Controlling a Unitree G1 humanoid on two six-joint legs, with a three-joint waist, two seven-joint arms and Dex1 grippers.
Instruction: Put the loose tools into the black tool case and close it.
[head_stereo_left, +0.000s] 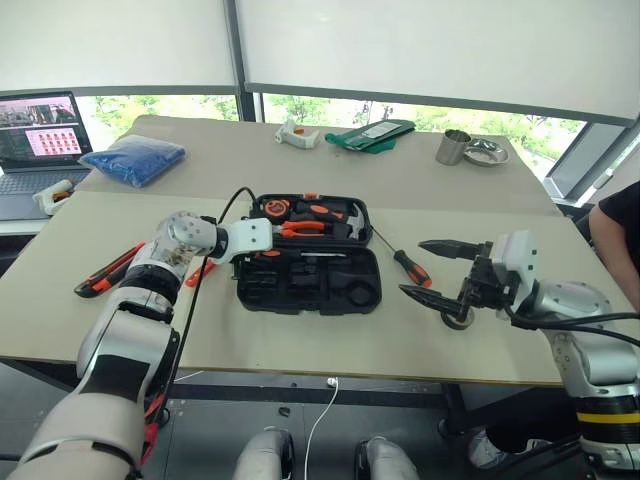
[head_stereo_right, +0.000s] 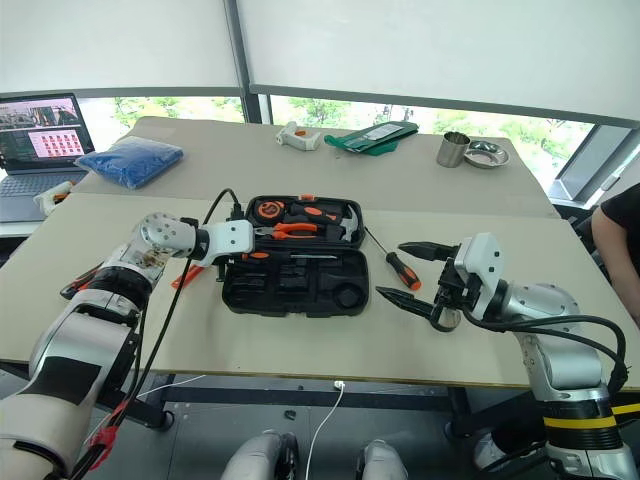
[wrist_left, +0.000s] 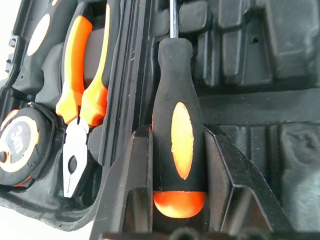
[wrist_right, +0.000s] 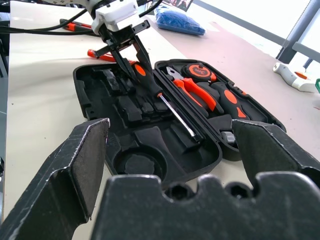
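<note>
The right tool hangs nearest, fingers spread wide and holding nothing, above a small dark tape roll on the surface. Just beside it, toward the case, lies a black-and-orange screwdriver. The left tool is clenched on the handle of another black-and-orange screwdriver, whose shaft lies along the slots near the hinge of the open black tool case. The lid half holds pliers, a tape measure and a hammer. Left of the case, an orange-black utility knife rests near the surface's edge.
</note>
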